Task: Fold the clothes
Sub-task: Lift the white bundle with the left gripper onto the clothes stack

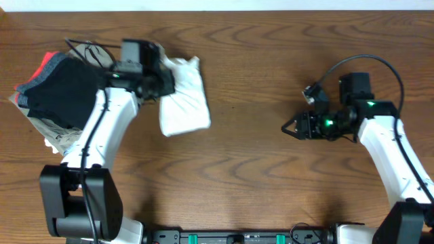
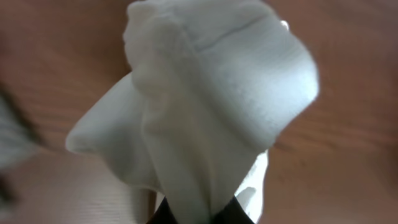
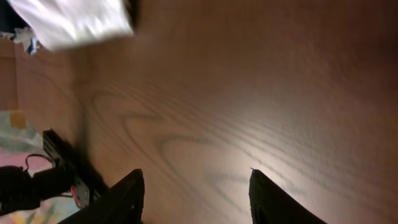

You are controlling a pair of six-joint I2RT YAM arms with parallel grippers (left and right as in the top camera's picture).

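White — one garment (image 1: 186, 108) | left pincer (image 1: 166, 83) clamps it | right pincer (image 1: 288, 127) agape

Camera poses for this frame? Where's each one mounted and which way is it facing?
Overhead: above the table, facing straight down; shows left arm, right arm, left claw, right claw.
Left wrist: behind the left claw, facing along it at the cloth it grips; only dark fingertips show.
Right wrist: behind the right claw, facing the tabletop; its two fingers show.
Shared: the cloth appears in all three.
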